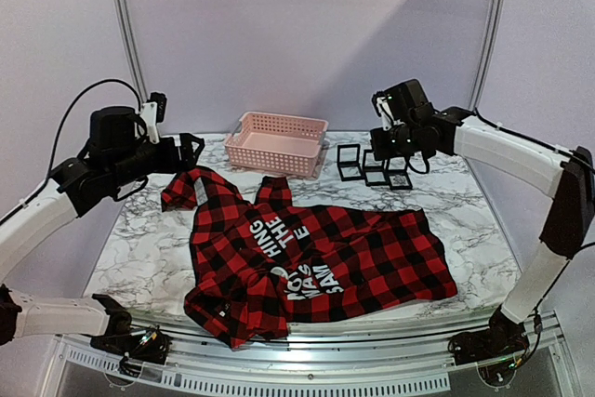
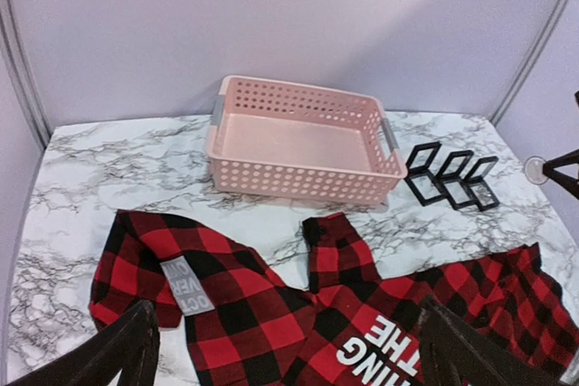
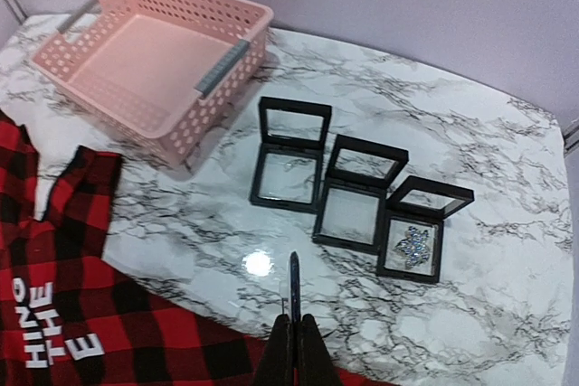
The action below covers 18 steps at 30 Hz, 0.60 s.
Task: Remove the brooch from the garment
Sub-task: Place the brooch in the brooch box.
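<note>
With the left end effector (image 1: pixel 191 149) spread wide and the right end effector (image 3: pixel 295 327) pinched closed, a low swing could have tipped the box (image 3: pixel 431 198) holding the other ornament.

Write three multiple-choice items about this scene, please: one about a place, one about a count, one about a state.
1. Where is the brooch?
A. in the pink basket
B. in the right tool's grip
C. pinned on the shirt

2. How many black boxes stand open?
A. two
B. three
C. four

3. How is the left tool?
A. open, holding nothing
B. shut on the shirt
C. shut on the basket

Key:
1 B, it shows at the tip of the right tool in the left wrist view.
2 B, three lids stand raised in a row.
3 A, its fingers stand far apart with nothing gripped.
</note>
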{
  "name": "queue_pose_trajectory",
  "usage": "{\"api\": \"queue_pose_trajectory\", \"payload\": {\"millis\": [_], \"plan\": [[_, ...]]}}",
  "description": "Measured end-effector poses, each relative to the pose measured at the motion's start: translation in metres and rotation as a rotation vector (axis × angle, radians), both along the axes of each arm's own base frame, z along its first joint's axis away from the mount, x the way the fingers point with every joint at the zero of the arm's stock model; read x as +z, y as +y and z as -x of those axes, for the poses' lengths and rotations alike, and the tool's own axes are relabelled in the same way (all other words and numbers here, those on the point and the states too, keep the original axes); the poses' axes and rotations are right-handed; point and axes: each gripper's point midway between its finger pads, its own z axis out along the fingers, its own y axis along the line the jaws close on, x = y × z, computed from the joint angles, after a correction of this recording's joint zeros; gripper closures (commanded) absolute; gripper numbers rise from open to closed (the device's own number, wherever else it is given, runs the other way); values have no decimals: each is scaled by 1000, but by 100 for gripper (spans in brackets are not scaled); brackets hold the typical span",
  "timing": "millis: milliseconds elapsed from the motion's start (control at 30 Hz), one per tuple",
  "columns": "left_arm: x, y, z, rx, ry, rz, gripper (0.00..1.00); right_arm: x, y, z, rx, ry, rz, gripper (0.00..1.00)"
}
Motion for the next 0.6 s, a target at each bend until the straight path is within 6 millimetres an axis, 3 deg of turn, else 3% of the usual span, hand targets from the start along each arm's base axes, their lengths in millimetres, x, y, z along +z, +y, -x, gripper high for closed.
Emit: {"api": "queue_pose_trajectory", "payload": {"millis": [300,600], "plan": [[18,19,9,49,-57,-22,1,-57,-22,-46,-56,80,298,100],[20,19,10,46,-62,-21,1,-109,-30,-76,-64,147,457,100]]}}
